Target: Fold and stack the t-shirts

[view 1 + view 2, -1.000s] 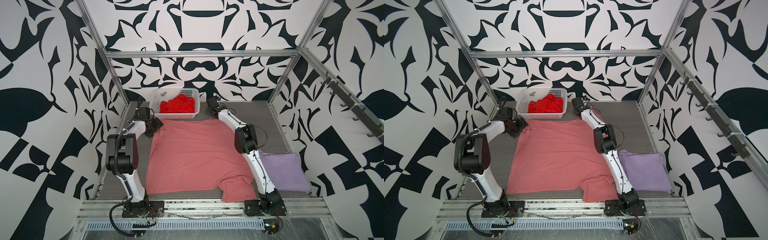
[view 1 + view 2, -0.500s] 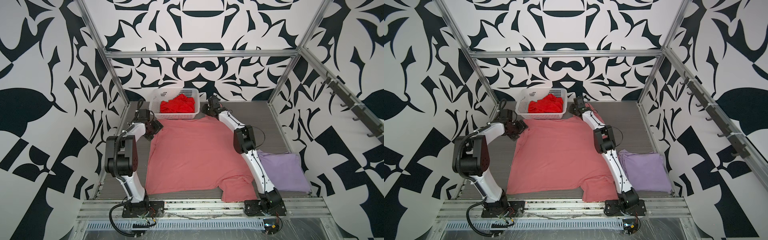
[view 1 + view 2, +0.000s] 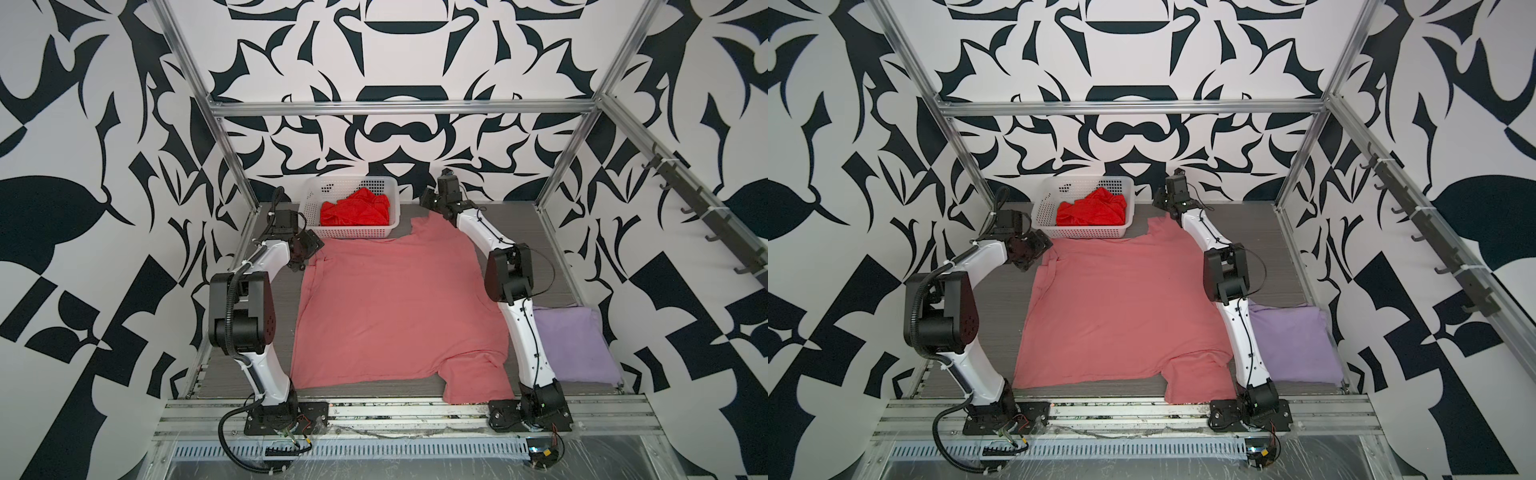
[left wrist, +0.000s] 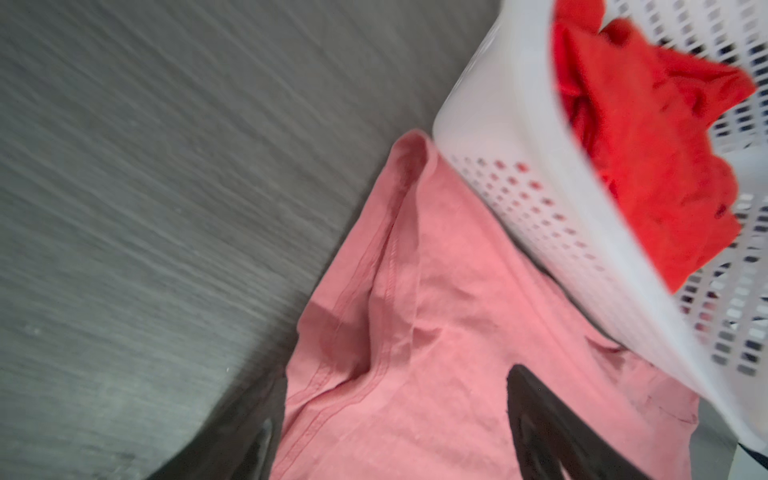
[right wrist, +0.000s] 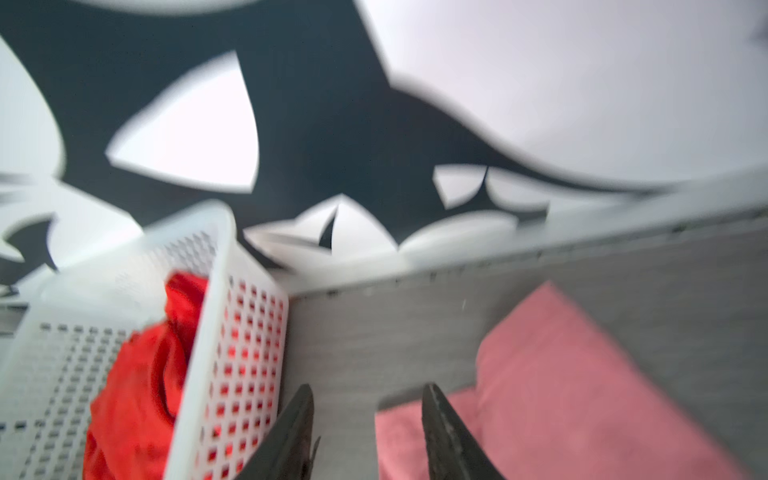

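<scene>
Top views, pink shirt (image 3: 390,307): is lying spread flat on the middle of the table (image 3: 519,224), one sleeve reaching the near edge.
Top views, lavender shirt (image 3: 569,345): is lying folded at the near right.
Top views, red shirt (image 3: 355,208): is sitting crumpled in the basket (image 3: 353,230) at the back.
Top views, grippers: left gripper (image 3: 309,249) is hanging at the pink shirt's far left corner, right gripper (image 3: 428,199) at its far right corner.
Left wrist: fingers (image 4: 548,424) are standing wide apart over the pink shirt, pinching nothing.
Right wrist: fingers (image 5: 291,436) are standing apart, with bare table showing between them and nothing held.
</scene>
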